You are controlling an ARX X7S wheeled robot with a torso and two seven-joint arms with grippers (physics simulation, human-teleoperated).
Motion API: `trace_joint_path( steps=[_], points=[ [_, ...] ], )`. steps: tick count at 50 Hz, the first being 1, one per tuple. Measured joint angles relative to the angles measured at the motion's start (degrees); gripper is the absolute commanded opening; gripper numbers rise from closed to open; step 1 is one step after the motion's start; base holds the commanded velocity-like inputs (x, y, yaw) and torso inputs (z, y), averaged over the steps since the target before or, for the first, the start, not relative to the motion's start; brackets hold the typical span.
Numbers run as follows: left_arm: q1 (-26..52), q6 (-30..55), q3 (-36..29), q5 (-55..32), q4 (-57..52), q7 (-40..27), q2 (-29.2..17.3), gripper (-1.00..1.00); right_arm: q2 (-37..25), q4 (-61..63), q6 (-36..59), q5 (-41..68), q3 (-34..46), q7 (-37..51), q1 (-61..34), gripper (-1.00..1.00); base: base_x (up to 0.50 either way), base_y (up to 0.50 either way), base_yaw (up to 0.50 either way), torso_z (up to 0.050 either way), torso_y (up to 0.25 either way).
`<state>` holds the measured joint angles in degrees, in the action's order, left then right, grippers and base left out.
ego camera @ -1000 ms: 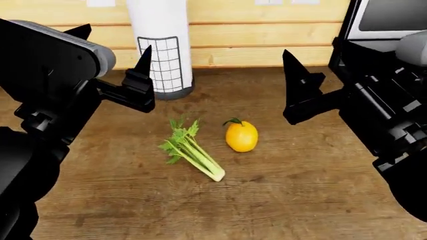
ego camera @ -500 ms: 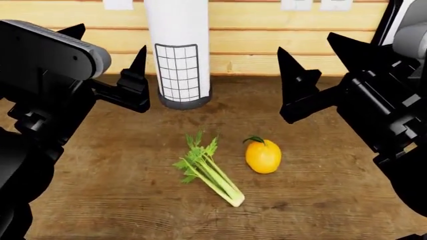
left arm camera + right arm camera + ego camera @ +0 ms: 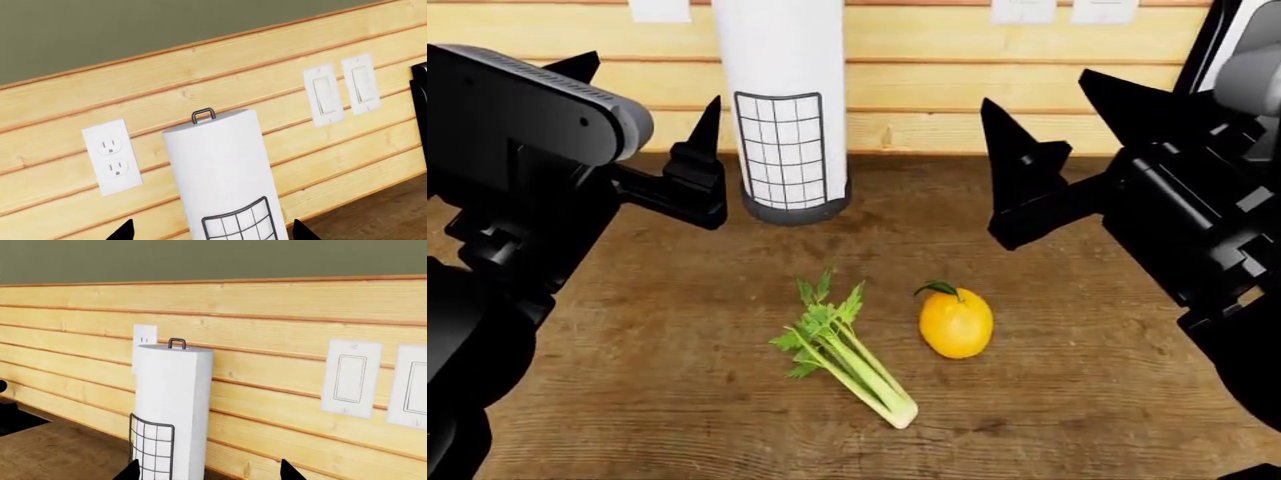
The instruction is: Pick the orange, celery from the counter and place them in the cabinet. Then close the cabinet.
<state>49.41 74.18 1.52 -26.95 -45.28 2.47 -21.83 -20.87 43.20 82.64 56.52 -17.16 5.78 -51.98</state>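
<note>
Smooth oval orange [image 3: 956, 322] beside leafy celery [image 3: 846, 360] on wood-grain desk [image 3: 667, 400], head view only; both hands [image 3: 641, 140] [image 3: 1054, 140] spread wide, empty.

You see a matt brown wood-grain counter [image 3: 667, 400], pale planked wood wall [image 3: 200, 75], smooth white paper roll [image 3: 781, 60] in black wire, glossy orange [image 3: 956, 322], matt black grippers [image 3: 647, 130].

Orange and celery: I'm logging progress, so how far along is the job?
Nothing looks done yet. The orange and celery both lie on the counter, apart from each other. Nothing is in hand: the left pincer and right pincer hover open and empty above them. Both picks, both placements and closing the cabinet, not in view, are left.
</note>
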Motion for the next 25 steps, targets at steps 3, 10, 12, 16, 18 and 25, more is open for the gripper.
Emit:
trace_joint_path(
  steps=[3,10,12,16,18,25],
  points=[
    [0.08,0.04,-0.08,-0.07,0.0,-0.08,-0.08,1.0,-0.1,-0.11,0.43,0.76,-0.34,0.49,-0.19,1.0,0.0,0.0,0.0,0.0,0.0],
    [0.01,0.04,-0.19,-0.24,-0.06,-0.22,-0.29,1.0,-1.2,-1.14,3.29,7.01,-1.68,3.5,-0.98,1.0,0.0,0.0,0.0,0.0,0.0],
    [-0.07,-0.01,-0.21,-0.27,-0.06,-0.26,-0.35,1.0,-2.12,-1.72,3.91,10.82,-1.78,5.39,-1.1,1.0,0.0,0.0,0.0,0.0,0.0],
    [-0.22,-0.1,-0.24,-0.34,-0.08,-0.35,-0.45,1.0,-4.26,-2.69,4.46,19.03,-1.49,9.39,-1.12,1.0,0.0,0.0,0.0,0.0,0.0],
    [-0.26,-0.11,-0.24,-0.38,-0.09,-0.42,-0.48,1.0,-5.3,-3.0,4.48,22.83,-1.13,11.23,-0.97,1.0,0.0,0.0,0.0,0.0,0.0],
    [-0.33,-0.36,-0.5,-0.36,0.04,-0.68,-0.66,1.0,-8.22,-3.17,4.24,33.45,1.62,16.16,-0.16,1.0,0.0,0.0,0.0,0.0,0.0]
  ],
)
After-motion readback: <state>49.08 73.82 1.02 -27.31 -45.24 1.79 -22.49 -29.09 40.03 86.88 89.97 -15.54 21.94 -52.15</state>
